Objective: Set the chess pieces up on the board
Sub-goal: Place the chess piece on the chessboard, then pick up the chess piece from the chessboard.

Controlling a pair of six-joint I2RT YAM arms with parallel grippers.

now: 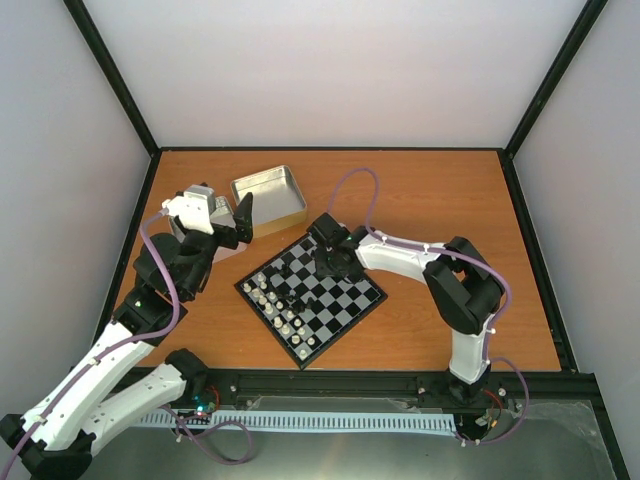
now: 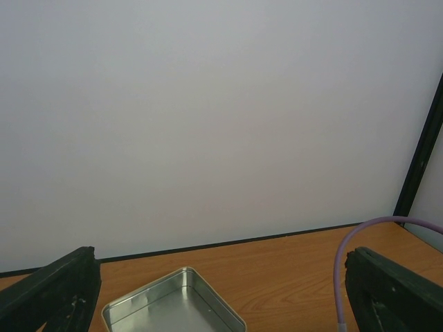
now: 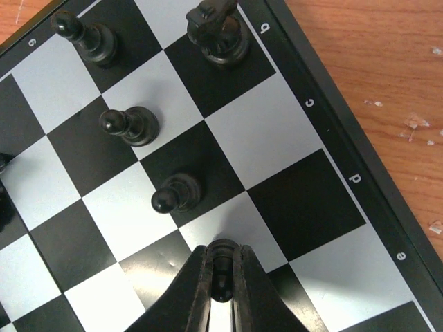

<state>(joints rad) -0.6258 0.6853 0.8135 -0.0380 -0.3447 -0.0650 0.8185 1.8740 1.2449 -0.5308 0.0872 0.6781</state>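
Board (image 3: 331,138) rim, rt edge: ltrs b, c, d, e; top-left rim: no. 6.

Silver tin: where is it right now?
In the top view, the silver tin sits at the back left of the table, beyond the far corner of the board; the left wrist view shows it empty.

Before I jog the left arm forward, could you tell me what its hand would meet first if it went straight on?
Probably the white back wall; the silver tin lies low ahead, below the left hand's path. Depth is unclear.
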